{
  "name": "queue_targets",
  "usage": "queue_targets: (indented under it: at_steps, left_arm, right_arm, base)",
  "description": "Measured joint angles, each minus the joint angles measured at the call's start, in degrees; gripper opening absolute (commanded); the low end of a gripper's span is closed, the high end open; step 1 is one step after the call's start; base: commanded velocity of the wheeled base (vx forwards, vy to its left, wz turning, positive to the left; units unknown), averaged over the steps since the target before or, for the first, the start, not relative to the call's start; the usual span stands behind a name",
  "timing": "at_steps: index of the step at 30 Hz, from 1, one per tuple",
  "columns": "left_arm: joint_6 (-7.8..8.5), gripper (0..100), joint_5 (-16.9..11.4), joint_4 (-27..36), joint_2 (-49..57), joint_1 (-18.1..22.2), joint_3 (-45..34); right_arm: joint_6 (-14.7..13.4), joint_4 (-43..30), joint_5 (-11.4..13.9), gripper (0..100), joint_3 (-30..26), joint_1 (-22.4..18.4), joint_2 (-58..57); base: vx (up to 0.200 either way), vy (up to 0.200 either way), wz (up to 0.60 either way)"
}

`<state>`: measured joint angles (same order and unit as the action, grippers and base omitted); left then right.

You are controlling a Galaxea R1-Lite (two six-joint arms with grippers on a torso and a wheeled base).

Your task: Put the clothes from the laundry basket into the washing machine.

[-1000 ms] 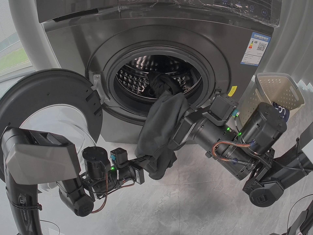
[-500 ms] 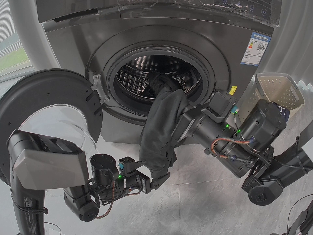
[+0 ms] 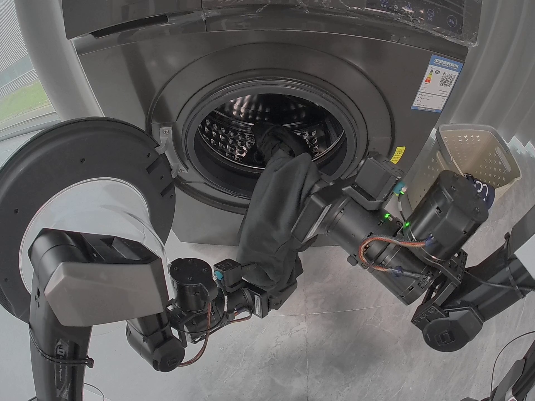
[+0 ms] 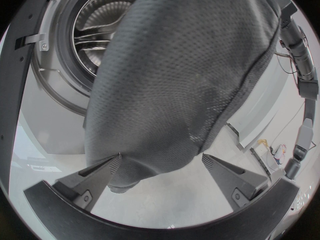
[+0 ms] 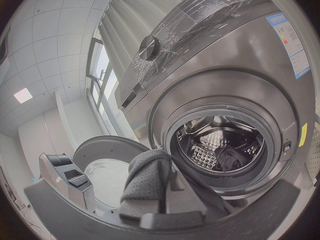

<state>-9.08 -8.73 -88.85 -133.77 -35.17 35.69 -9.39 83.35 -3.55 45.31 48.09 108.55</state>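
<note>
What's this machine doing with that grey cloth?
The robot is loading laundry. Its right arm's jaws are shut on a grey garment at the mouth of the open washing machine, where a black garment already lies in the drum. The left arm's jaws stand open around the garment's hanging end. The laundry basket stands to the right.

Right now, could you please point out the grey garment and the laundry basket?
grey garment (image 3: 276, 213): head view, its hanging middle.
laundry basket (image 3: 473, 151): head view, its perforated inner wall.

Left gripper (image 4: 160, 157) spread, right gripper (image 5: 175, 184) clamped
</note>
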Motion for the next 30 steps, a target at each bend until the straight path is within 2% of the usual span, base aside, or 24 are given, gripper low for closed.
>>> queue_targets:
  at_steps: [4,8,17,24,30]
  left_arm:
    - [-0.3,0,2.7,0.0,-1.1,0.2,2.4]
    - [-0.39,0,4.1,0.0,-1.3,0.3,3.3]
    - [-0.55,0,4.3,0.0,4.0,0.5,-1.4]
    - [-0.51,0,2.4,0.0,14.0,1.2,-10.3]
    - [-0.52,0,-2.3,0.0,24.5,4.3,-17.0]
  right_arm:
    - [0.0,0.1,0.0,0,-0.1,0.0,0.0]
    - [0.0,0.2,0.0,0,-0.3,-0.2,-0.1]
    - [-0.2,0.4,0.0,0,-1.2,-1.5,-1.1]
    - [-0.2,0.5,0.4,0,-4.9,-4.1,-3.7]
    - [-1.1,0.6,1.8,0,-11.6,-7.7,-8.1]
  base:
    - [0.0,0.0,0.0]
    - [0.0,0.0,0.0]
    - [0.0,0.0,0.0]
    - [0.0,0.0,0.0]
    - [0.0,0.0,0.0]
